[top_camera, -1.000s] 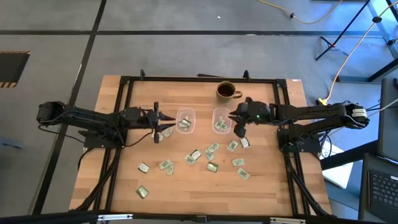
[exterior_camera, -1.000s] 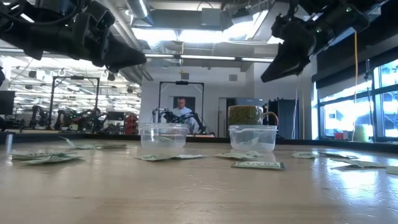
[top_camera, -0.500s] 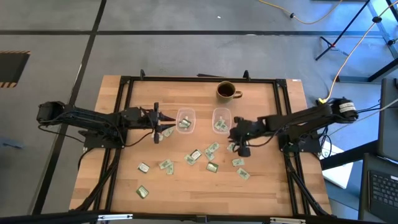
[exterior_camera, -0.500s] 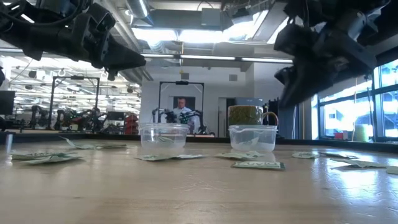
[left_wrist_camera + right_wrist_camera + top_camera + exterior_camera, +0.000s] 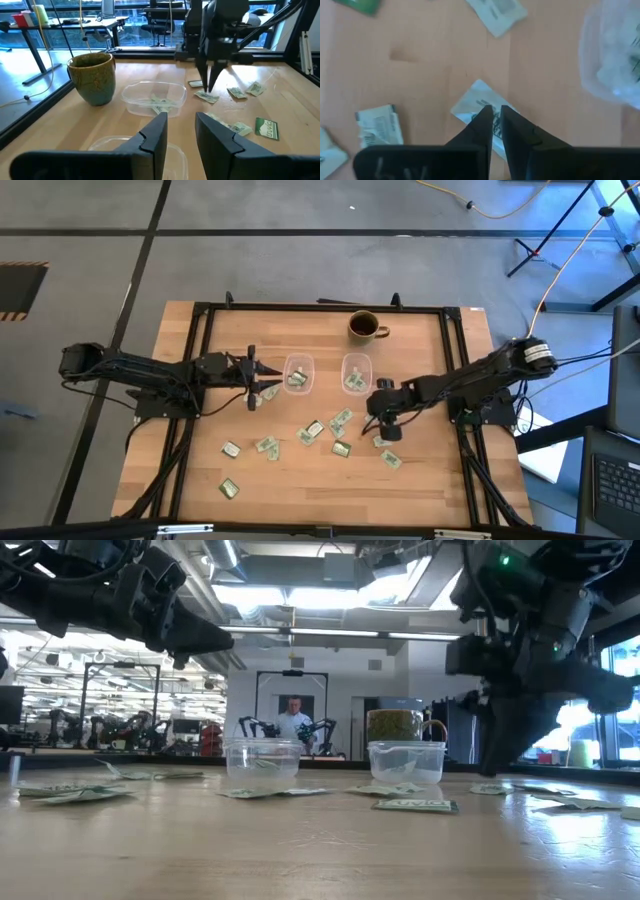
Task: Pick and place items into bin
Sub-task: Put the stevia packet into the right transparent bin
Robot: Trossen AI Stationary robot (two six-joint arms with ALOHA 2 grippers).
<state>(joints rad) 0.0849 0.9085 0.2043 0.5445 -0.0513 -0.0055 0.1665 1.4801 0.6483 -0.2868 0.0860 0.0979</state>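
Observation:
Several small pale green and white packets (image 5: 340, 422) lie flat and scattered across the wooden table (image 5: 200, 470). Two clear bins (image 5: 298, 373) (image 5: 356, 373) stand side by side at the middle, each with packets inside. My right gripper (image 5: 493, 111) points steeply down just on the near side of the right bin, with its fingers close together on one packet (image 5: 472, 102). My left gripper (image 5: 179, 131) hangs open and nearly level beside the left bin, with nothing between its fingers. My right gripper comes from above, pointing steeply down, and its two fingertips (image 5: 485, 114) meet the packet near the middle (image 5: 479, 103), with only a narrow gap between them. The packet lies flat on the table (image 5: 210, 98). The fingers themselves hide how much of it is caught between them.
A brown-green mug (image 5: 364, 327) stands at the far side behind the right bin. More packets lie close around the right gripper (image 5: 380, 127) (image 5: 497, 12) and toward the near left (image 5: 230, 488). A black frame (image 5: 200, 315) runs around the table's edges.
My right gripper has left the right bin's far right side. It has swung toward the table's near edge, sunk to the table and tipped from a slant to steeply downward, ending on a packet. The packets have stayed where they lay.

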